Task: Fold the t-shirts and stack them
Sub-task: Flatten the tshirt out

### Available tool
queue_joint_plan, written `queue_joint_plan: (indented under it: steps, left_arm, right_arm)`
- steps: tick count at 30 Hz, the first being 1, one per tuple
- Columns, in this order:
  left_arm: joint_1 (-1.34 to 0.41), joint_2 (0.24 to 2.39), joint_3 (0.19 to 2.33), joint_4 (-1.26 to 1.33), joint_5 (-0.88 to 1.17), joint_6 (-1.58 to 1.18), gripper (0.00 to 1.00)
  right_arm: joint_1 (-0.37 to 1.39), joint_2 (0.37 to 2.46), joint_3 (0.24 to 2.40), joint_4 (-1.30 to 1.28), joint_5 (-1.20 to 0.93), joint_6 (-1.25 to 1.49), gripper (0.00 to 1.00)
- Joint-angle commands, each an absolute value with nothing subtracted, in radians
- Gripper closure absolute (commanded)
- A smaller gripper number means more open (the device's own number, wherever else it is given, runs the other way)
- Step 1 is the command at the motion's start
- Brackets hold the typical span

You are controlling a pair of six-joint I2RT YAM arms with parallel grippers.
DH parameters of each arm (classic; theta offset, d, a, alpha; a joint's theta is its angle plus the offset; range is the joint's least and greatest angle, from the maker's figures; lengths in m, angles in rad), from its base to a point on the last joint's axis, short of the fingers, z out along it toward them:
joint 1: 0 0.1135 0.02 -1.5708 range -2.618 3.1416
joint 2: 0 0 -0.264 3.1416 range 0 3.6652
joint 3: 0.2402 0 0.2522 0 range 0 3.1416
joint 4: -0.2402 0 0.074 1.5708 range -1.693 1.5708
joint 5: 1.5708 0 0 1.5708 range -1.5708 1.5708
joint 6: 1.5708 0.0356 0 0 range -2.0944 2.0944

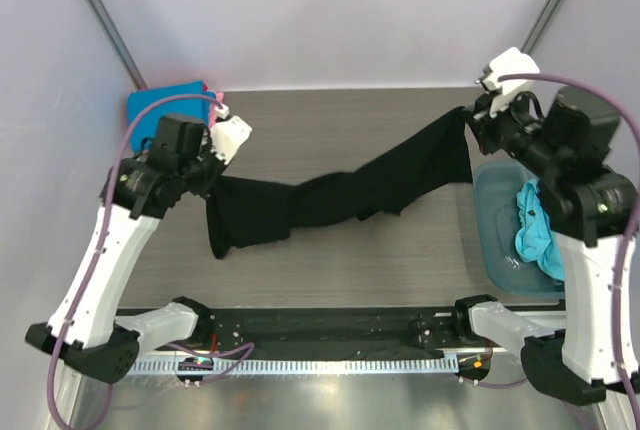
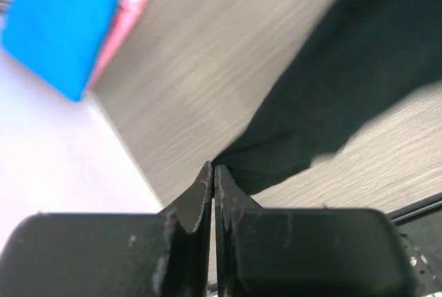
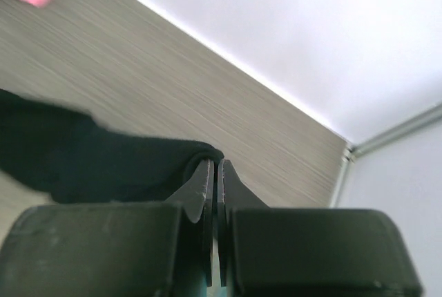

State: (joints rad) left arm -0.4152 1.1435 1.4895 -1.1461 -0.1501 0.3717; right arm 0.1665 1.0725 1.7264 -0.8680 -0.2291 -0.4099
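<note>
The large black t-shirt (image 1: 340, 195) hangs stretched between both grippers above the table, sagging in the middle. My left gripper (image 1: 215, 178) is shut on its left end; in the left wrist view the gripper (image 2: 213, 167) pinches the cloth (image 2: 345, 83). My right gripper (image 1: 470, 120) is shut on its right end, held higher; in the right wrist view the gripper (image 3: 213, 162) clamps the black cloth (image 3: 90, 159). A folded bright blue t-shirt (image 1: 165, 102) lies on a pink one (image 1: 212, 98) at the back left. A turquoise t-shirt (image 1: 535, 225) sits in the tub.
The translucent teal plastic tub (image 1: 500, 240) stands at the right edge of the wooden table (image 1: 340, 120). The blue and pink stack also shows in the left wrist view (image 2: 59, 27). Walls close in behind and at both sides.
</note>
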Motion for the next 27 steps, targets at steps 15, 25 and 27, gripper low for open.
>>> queue_joint_plan:
  steps: [15,25,27]
  left_arm:
    - [-0.387,1.017,1.087,-0.812,-0.160,0.520,0.96]
    - [-0.220,1.652,1.501,-0.615,-0.116,0.353,0.82]
    - [-0.215,1.646,1.522,-0.618,-0.136,0.342,0.56]
  right_arm:
    - [0.167,1.182,1.573,-0.752,-0.196,-0.327,0.99]
    - [0.075,1.610,1.693,-0.575,-0.137,-0.345,0.99]
    - [0.057,1.667,1.713,-0.569,-0.138,-0.334,0.99]
